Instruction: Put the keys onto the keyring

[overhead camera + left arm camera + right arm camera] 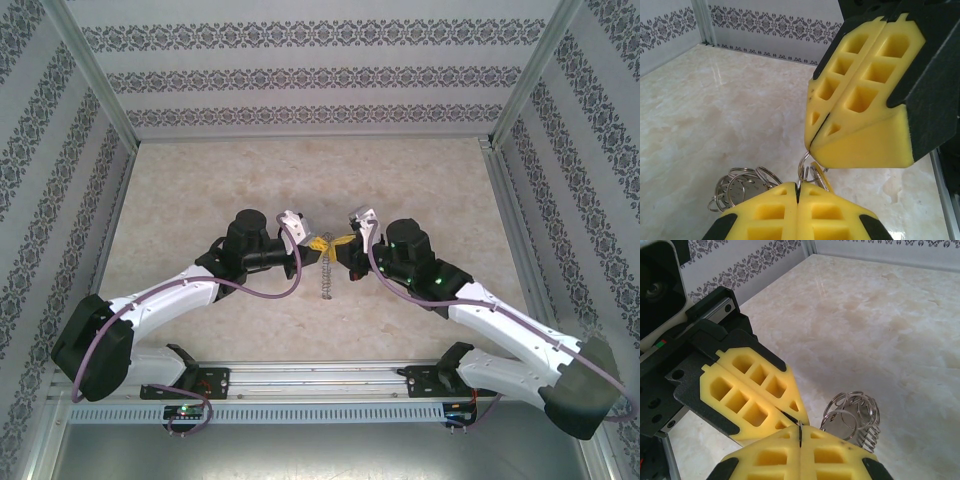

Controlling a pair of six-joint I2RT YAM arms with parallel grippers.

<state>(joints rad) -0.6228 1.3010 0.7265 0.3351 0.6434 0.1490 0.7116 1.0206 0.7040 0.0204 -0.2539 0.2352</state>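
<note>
Your left jaws and right jaws were both squeezed shut, tip to tip in the middle of the top view. The keyring (325,275) was just below them. You needed tiny, slow moves so the thin loops didn't slip

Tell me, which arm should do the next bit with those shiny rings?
Right, I'd guess. The left end effector is shut with metal rings poking up from its tips, so it seems to be holding. The right end effector, also shut, has its tip right at them.
</note>
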